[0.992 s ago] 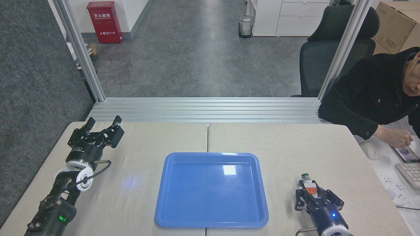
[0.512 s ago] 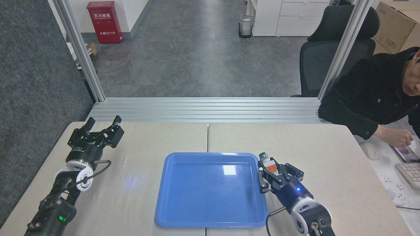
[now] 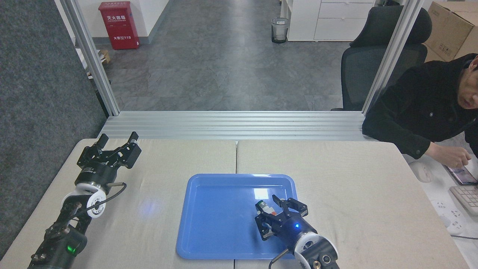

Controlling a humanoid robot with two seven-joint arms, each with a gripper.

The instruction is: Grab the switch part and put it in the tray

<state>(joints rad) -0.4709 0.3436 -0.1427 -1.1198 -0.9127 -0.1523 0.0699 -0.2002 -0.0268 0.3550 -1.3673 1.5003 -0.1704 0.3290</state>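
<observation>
- The blue tray (image 3: 224, 224) lay on the desk (image 3: 336, 168), its floor holding only the switch part and a window glare near its 1 o'clock corner.
- The right hand (image 3: 269, 212) hung over the tray's 4 o'clock area, open wide over the switch part (image 3: 266, 207), whose green cap pointed toward 11 o'clock.
- The left hand (image 3: 117, 139) rested at the desk's 10 o'clock corner, fingers spread, grasping nothing.
- A red cabinet (image 3: 118, 25) on the floor beyond, at 11 o'clock, bore white characters too small to read and the number 119.
- A wire waste bin (image 3: 279, 30) stood at 12 o'clock; its contents could not be told.
</observation>
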